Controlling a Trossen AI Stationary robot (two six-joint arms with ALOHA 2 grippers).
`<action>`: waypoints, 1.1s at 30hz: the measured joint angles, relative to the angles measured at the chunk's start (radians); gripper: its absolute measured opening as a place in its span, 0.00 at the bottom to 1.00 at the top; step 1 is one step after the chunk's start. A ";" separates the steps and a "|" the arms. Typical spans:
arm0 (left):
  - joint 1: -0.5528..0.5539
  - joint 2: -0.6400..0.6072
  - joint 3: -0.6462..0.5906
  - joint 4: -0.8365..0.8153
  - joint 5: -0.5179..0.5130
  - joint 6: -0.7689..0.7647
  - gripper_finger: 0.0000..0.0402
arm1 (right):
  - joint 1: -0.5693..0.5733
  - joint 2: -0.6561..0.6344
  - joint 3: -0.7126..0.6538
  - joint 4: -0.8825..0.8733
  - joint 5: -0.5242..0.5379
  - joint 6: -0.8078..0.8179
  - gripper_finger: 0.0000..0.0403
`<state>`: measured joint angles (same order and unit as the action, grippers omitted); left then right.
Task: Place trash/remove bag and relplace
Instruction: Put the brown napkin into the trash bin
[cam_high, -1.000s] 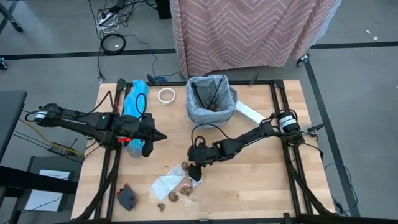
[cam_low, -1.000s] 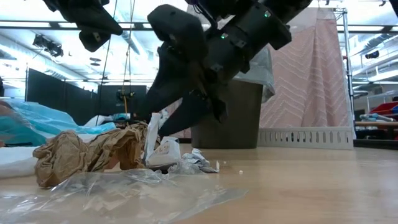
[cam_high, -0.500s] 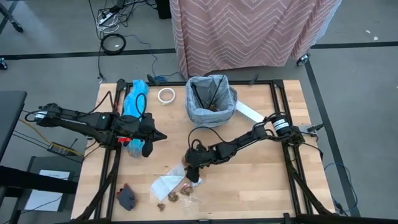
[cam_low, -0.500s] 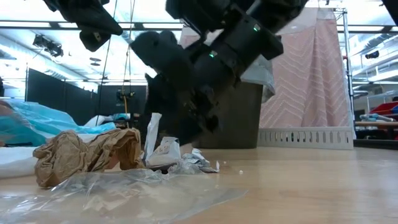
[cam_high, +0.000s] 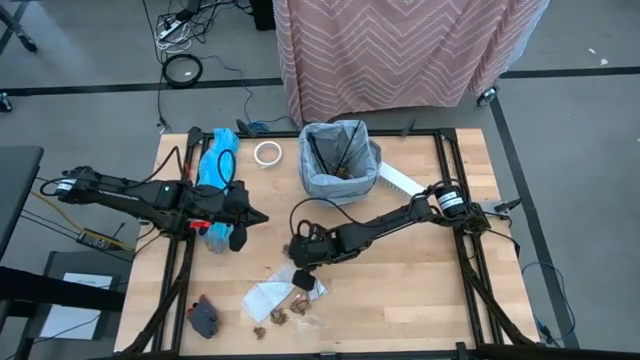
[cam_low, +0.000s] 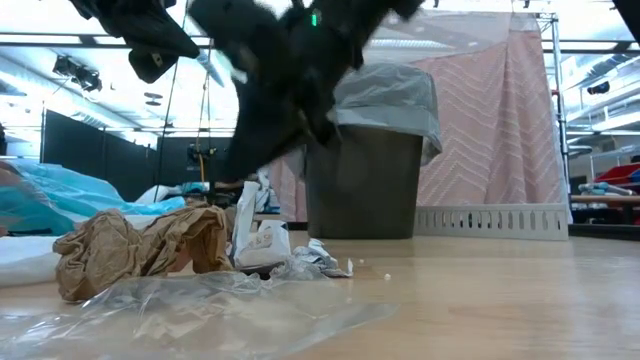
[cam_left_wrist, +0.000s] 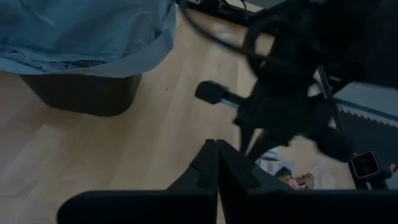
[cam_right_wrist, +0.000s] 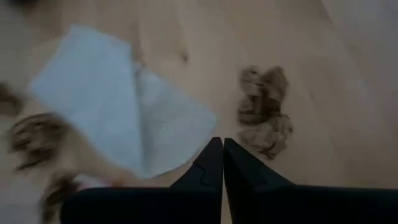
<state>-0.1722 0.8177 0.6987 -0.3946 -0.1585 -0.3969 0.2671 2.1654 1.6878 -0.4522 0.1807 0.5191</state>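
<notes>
the job looks barely begun. the bin (cam_high: 340, 160) at the back of the counter (cam_high: 420, 290) wears the grey bag (cam_high: 322, 181), handles not yet gathered, with a few dark sticks and a brown scrap inside. most of the trash (cam_high: 283, 300) lies loose near the front edge: white paper (cam_right_wrist: 124, 124), brown wads (cam_right_wrist: 264, 112), clear wrapper. the right gripper (cam_high: 302, 272) hangs just over that pile with its jaws pressed together, and the wrist view shows nothing pinched between them. the left gripper (cam_high: 258, 218) waits well off to the side, jaws pressed together too, beside the turquoise replacement bag (cam_high: 217, 160), which sits bundled and unused. so litter, bag removal and relining all remain.
</notes>
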 joint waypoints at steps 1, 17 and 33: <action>0.000 0.000 0.000 0.000 0.000 0.000 0.01 | 0.003 0.000 0.025 -0.031 -0.006 -0.023 0.01; 0.000 0.000 0.000 0.000 -0.027 0.006 0.01 | -0.111 0.007 0.080 -0.039 -0.190 -0.394 0.56; 0.000 0.000 0.000 -0.001 -0.034 0.004 0.01 | -0.113 0.011 -0.087 0.162 -0.120 -0.387 0.59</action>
<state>-0.1722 0.8177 0.6987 -0.3953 -0.1928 -0.3927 0.1540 2.1769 1.6007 -0.2905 0.0612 0.1324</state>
